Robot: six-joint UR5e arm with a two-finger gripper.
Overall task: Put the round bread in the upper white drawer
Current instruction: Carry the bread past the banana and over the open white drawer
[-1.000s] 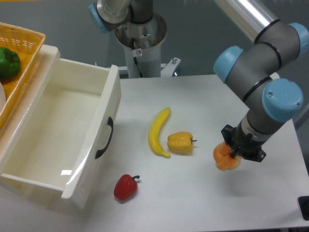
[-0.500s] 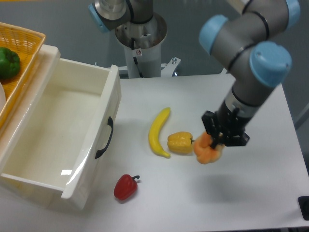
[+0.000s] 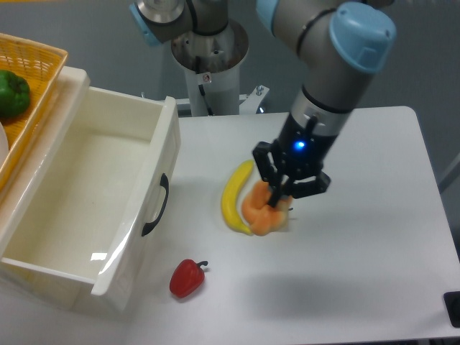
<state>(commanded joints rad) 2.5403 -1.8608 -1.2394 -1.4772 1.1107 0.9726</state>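
Observation:
The round bread [image 3: 261, 213], an orange lumpy bun, hangs above the table middle with my gripper [image 3: 277, 198] shut on it from above. It sits over the spot beside the banana and mostly hides the yellow pepper beneath it. The upper white drawer [image 3: 50, 237] stands pulled open at the left, its inside bare, with a black curved handle [image 3: 156, 206] on its front. The bread is well to the right of the drawer's front.
A yellow banana [image 3: 233, 195] lies just left of the bread. A red bell pepper [image 3: 187, 278] rests near the front by the drawer corner. An orange wicker basket [image 3: 29, 108] with a green pepper [image 3: 12, 93] stands at the far left.
The arm has carried the bread leftward from the table's right side to the middle, and it now covers the yellow pepper. The grip stayed shut.

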